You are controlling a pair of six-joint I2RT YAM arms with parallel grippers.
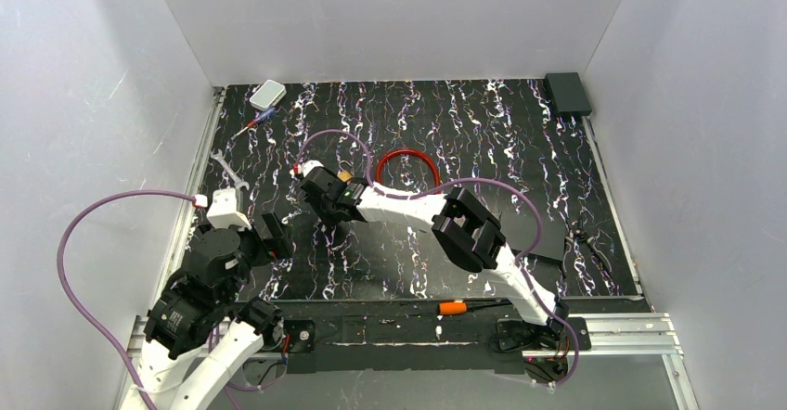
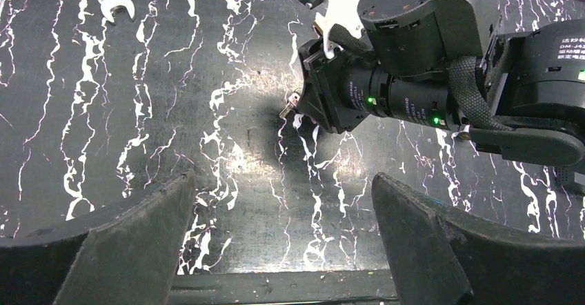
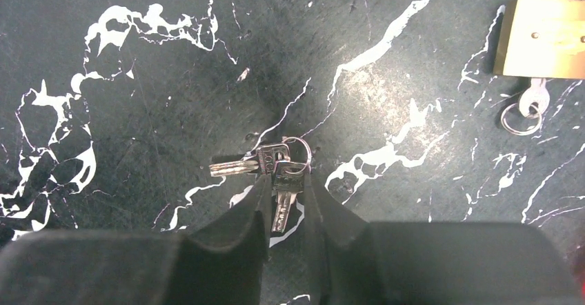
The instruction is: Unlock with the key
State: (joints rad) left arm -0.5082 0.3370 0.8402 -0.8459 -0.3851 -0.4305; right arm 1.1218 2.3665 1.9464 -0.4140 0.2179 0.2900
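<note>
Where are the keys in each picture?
Top: hidden under the right gripper.
Left wrist: keys, a silvery speck near the middle, at that gripper's tip.
Right wrist: keys at lower middle, between its fingers.
Shared landmark: the right gripper.

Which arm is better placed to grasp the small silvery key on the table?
Right. The right claw sits over the small silvery metal key, one finger on each side. The left claw hangs wide open, away from it.

Grey walls (image 1: 390,20), marbled black tabletop (image 1: 483,141)
</note>
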